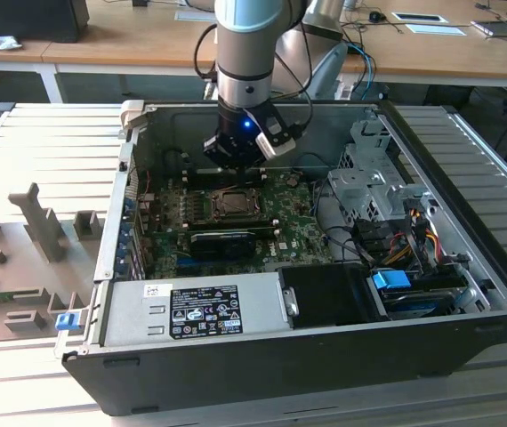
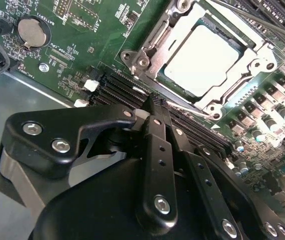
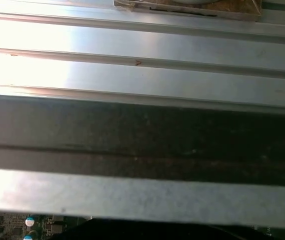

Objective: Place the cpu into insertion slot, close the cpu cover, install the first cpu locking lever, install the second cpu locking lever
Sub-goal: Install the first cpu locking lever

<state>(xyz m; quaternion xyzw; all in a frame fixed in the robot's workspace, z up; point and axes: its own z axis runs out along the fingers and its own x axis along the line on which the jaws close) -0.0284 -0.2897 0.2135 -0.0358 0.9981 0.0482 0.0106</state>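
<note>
The cpu (image 2: pixel 205 60) lies flat in the insertion slot (image 2: pixel 132 57) on the green motherboard, its silver-grey top showing through the window of the cpu cover (image 2: pixel 255 65), which lies down over it. In the second wrist view my gripper (image 2: pixel 152 102) is shut with nothing between its black fingers. Its tips are just off the socket's near edge, by a thin silvery locking lever (image 2: pixel 192 108) that runs along that edge. In the exterior view the gripper (image 1: pixel 234 165) hangs inside the open computer case, just behind the socket (image 1: pixel 234 203).
The mostly grey case walls (image 1: pixel 236 356) ring the motherboard. A power supply (image 1: pixel 191 311) sits at the front and drive cages with cables (image 1: pixel 387 205) on the exterior view's right. Black memory slots (image 2: pixel 117 90) and a coin battery (image 2: pixel 31 31) lie near the fingers. A case wall (image 3: pixel 142 135) crosses the first wrist view.
</note>
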